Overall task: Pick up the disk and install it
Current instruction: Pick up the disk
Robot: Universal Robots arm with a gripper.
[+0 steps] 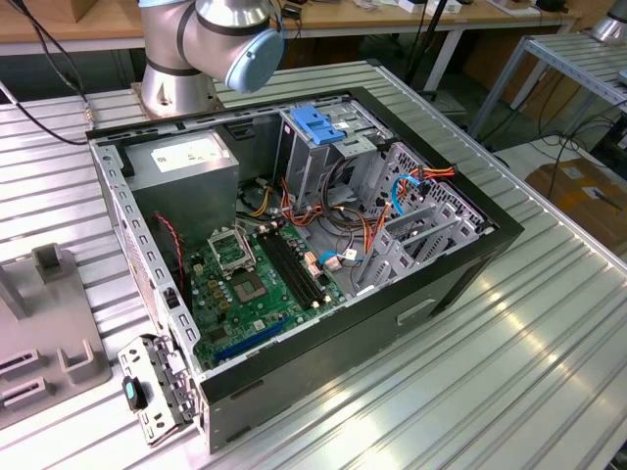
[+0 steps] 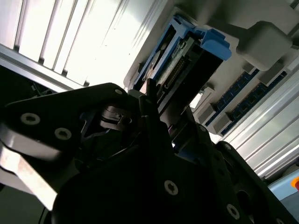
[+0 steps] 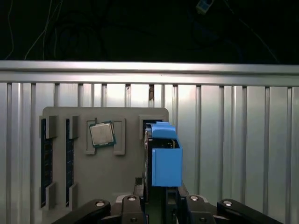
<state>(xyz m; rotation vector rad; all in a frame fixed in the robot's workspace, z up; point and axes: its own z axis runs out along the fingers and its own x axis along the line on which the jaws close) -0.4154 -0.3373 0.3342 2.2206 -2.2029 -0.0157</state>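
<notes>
Dead ahead of the tool (image 3: 161, 205) & up against it, the disk (image 3: 164, 163) hangs on edge over the grey fixture tray (image 3: 117, 179) on the counter (image 3: 233, 140), long axis along the tool's reach; it's gripped.

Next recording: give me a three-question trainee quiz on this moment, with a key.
1. True or false: the disk already sits inside the computer case.
2. What lies on the grey tray? A) processor chip B) screwdriver C) fan
3. Fill in: the disk's carrier is coloured ____.
Key: 1 false, it's held in the gripper over the tray; 2 A; 3 blue.
</notes>
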